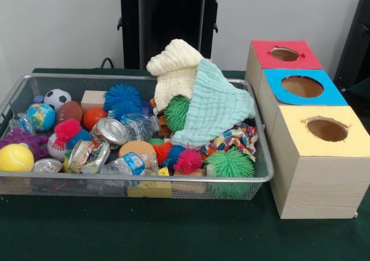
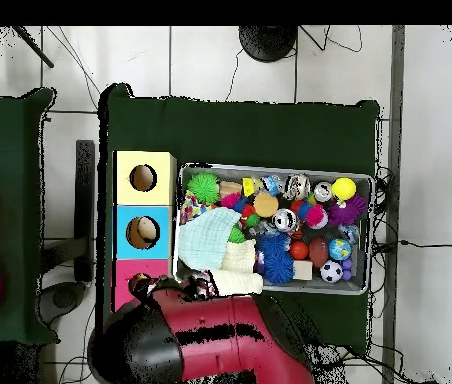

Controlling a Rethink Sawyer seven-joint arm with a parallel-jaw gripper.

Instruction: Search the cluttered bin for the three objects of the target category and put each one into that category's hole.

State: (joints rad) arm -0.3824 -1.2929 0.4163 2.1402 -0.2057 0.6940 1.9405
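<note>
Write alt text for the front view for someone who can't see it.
A wire mesh bin on a green table is crammed with spiky balls, sports balls, crushed cans and cloths, a cream cloth heaped highest. Beside it stand three wooden boxes with round holes, topped red, blue and yellow.

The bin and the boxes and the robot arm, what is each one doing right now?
Bin: full of toys, cans and bottles.
Cloths: heaped at the bin's end nearest the boxes.
Red box: hole empty-looking.
Blue box: something inside, overhead view.
Yellow box: hole looks empty.
Arm: over the table's edge; gripper open.
</note>
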